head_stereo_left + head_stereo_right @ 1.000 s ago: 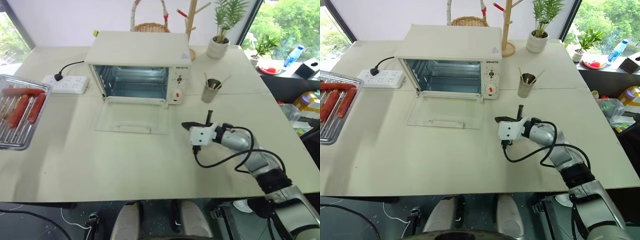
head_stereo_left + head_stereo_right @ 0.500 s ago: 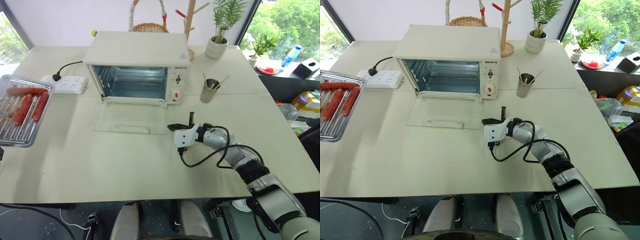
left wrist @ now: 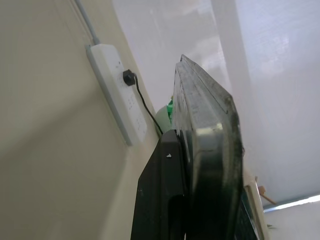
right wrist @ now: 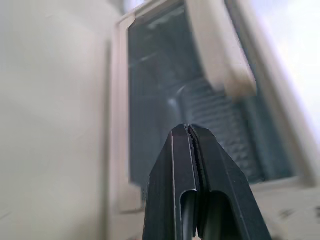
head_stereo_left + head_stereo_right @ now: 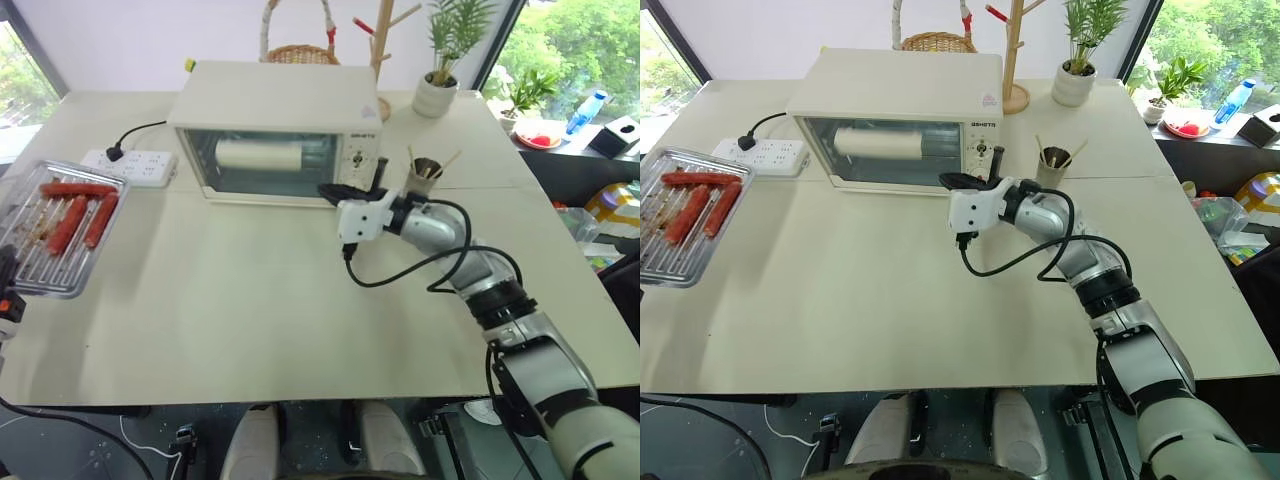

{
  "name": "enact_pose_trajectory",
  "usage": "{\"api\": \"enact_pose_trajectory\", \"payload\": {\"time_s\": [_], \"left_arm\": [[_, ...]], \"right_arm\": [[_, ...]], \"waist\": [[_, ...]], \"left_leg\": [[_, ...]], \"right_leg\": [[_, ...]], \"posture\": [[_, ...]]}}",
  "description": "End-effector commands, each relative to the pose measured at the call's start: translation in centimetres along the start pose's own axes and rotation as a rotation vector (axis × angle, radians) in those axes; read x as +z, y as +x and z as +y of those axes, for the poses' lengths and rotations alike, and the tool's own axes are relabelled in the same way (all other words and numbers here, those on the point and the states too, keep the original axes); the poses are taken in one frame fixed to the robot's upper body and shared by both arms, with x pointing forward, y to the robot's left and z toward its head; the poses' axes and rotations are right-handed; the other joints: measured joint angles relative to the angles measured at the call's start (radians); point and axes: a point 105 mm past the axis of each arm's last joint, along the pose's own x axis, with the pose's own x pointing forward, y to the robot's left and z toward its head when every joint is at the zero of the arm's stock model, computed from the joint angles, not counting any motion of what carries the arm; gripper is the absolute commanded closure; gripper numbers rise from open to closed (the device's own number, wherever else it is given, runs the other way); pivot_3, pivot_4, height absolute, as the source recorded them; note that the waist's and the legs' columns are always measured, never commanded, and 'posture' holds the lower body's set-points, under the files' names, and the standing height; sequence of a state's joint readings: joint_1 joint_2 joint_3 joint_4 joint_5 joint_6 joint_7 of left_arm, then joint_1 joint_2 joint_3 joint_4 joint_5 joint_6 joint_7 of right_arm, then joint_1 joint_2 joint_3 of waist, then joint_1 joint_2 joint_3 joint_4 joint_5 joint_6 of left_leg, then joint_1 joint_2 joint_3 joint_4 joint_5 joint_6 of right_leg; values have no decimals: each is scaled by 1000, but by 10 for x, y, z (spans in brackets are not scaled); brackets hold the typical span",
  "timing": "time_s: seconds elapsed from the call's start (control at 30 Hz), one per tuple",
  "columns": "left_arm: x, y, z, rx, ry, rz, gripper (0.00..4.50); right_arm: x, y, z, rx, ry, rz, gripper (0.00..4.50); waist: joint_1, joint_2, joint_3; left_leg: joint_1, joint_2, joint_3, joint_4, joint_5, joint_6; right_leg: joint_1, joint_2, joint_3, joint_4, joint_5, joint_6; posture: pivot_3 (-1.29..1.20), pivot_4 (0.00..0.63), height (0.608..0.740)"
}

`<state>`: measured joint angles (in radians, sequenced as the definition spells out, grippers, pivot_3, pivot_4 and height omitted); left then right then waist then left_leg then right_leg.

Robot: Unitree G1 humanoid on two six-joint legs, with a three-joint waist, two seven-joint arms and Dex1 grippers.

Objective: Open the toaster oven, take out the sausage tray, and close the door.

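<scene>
Boxy cream toaster oven (image 5: 275,130) at back of matte beige surface (image 5: 250,300), glass door (image 5: 262,165) upright with white bar handle. Right gripper (image 5: 962,181) pinched together at door's lower right corner. Left gripper (image 3: 172,200) clamped on ribbed silver sausage tray (image 5: 62,225), far left. White power strip (image 5: 130,166) beside oven.

Both head views look forward and down over the worktop (image 5: 250,320) from its near edge, sharing the toaster oven (image 5: 275,135) toward the far edge; the right wrist view sits close against the door (image 4: 165,100); the left wrist view looks low along the worktop toward the power strip (image 3: 117,92).
</scene>
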<state>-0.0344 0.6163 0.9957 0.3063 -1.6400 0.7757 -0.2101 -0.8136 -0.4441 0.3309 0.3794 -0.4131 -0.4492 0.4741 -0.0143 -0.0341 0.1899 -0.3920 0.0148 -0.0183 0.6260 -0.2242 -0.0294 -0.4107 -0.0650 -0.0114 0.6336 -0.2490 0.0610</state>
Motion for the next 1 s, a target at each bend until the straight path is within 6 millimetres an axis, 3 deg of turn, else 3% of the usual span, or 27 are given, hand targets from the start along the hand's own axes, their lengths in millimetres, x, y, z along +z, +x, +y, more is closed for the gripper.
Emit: {"api": "enact_pose_trajectory", "payload": {"time_s": [0.03,0.2,0.7,1.0], "left_arm": [[-11,-1,-7,-33,4,47,4500],[-48,-6,-5,-32,-41,205,4500],[-158,-35,-26,-131,1,989,4500],[-215,-18,-17,-177,135,1308,4500]], "right_arm": [[-5,4,-24,-85,-31,20,4488],[-4,2,-25,-88,-23,12,4488],[4,-65,14,32,-46,80,4488],[-6,-107,17,56,-51,216,4488]], "waist": [[0,0,0],[0,0,0],[1,1,1],[5,2,1]], "left_leg": [[0,0,0,0,0,0],[-1,0,0,-1,0,0],[-1,0,0,-4,0,0],[-1,-1,2,-4,0,0]], "right_leg": [[0,-1,0,0,0,0],[0,-1,0,-1,1,-1],[-1,1,0,-3,0,-1],[-2,1,0,-4,0,-1]], "posture": [[0,150,740],[0,150,740],[0,150,740],[0,150,740]]}}
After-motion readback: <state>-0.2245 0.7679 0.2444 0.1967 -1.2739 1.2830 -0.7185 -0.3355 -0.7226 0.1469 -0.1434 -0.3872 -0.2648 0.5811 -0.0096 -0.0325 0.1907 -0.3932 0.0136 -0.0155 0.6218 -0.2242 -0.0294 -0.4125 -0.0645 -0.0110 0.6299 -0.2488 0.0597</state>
